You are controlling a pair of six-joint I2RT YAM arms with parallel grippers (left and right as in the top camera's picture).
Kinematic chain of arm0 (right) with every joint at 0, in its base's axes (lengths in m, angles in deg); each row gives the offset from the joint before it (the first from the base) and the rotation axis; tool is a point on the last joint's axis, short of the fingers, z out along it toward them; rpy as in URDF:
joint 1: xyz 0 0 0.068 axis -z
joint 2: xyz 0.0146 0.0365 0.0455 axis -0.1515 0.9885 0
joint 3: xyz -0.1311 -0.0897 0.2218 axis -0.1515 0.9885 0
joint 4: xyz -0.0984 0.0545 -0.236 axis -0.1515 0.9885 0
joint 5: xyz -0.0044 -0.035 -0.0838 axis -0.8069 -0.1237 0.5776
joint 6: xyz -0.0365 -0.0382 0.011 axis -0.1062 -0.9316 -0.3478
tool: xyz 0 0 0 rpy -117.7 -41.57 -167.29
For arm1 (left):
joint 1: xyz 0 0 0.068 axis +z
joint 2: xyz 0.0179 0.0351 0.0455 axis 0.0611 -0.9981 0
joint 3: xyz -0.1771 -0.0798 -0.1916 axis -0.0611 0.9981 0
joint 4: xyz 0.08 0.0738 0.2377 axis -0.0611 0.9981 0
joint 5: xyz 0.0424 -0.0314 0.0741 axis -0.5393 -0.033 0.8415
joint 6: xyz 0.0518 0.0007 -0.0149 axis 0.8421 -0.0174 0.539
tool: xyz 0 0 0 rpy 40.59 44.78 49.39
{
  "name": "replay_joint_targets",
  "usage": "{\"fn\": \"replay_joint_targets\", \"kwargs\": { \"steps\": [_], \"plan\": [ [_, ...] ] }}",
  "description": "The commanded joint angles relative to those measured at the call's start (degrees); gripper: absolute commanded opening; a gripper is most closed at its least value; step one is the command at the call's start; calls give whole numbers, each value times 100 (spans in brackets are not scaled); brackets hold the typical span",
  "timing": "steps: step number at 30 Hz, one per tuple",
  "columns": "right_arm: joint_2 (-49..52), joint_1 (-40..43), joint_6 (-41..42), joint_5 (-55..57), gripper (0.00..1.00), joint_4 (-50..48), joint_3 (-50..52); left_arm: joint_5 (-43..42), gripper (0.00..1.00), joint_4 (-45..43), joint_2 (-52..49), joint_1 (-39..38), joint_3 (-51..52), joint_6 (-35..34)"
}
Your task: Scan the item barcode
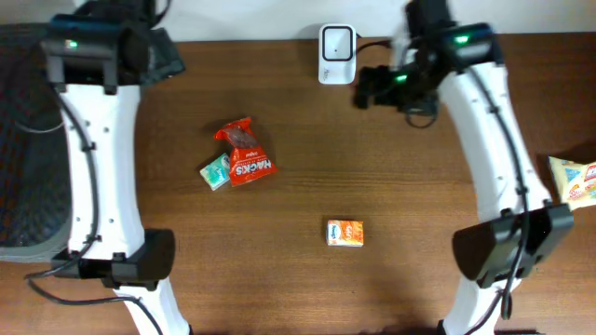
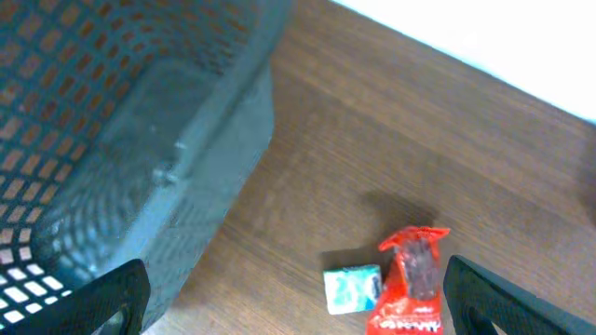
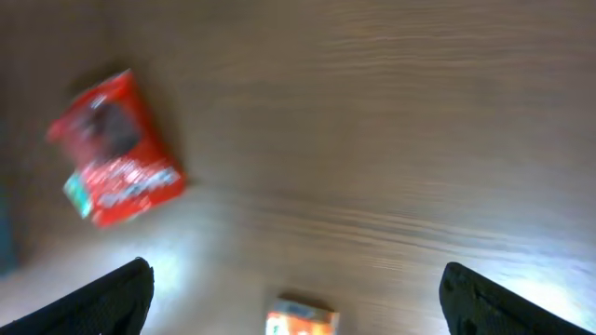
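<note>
Three items lie on the wooden table: a red snack pouch [image 1: 248, 154] [image 2: 410, 284] [image 3: 116, 160], a small green packet [image 1: 215, 172] [image 2: 353, 287] touching its left side, and an orange box [image 1: 345, 233] [image 3: 302, 321] nearer the front. A white barcode scanner [image 1: 336, 54] stands at the back edge. My left gripper [image 1: 164, 56] [image 2: 296, 302] hangs open and empty at the back left, above the table beside the basket. Just right of the scanner, my right gripper [image 1: 369, 87] [image 3: 298, 296] is open and empty, high above the table.
A dark mesh basket [image 1: 26, 140] [image 2: 102, 121] fills the left edge of the table. A yellow snack packet [image 1: 575, 180] lies at the far right edge. The arm bases stand at the front left and front right.
</note>
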Motion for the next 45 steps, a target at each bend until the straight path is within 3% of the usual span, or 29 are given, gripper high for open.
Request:
{"fn": "replay_joint_targets", "kwargs": {
  "steps": [1, 3, 7, 13, 18, 21, 40, 45],
  "plan": [
    [184, -1224, -273, 610, 99, -315, 13, -584, 99, 7, 153, 483, -50, 11],
    [380, -1888, -271, 1309, 98, -654, 24, -876, 99, 7, 153, 678, -50, 35],
    [872, -2680, -269, 1648, 98, -1161, 24, -999, 99, 7, 153, 909, -50, 492],
    [1613, -3497, -267, 2883, 98, -1733, 24, -1025, 99, 7, 153, 1126, -50, 487],
    [1788, -3884, -125, 3053, 98, -2201, 31, -1025, 99, 7, 153, 1128, -50, 485],
    [1943, -3958, 208, 3150, 98, -2509, 31, -1025, 99, 7, 153, 1128, -50, 487],
    [2771, -3912, 164, 4398, 99, -3018, 46, -1025, 99, 7, 153, 1128, -50, 487],
    [2970, -3834, 184, 4301, 93, -2981, 46, -1025, 99, 9, 153, 1128, -50, 485]
  ]
}}
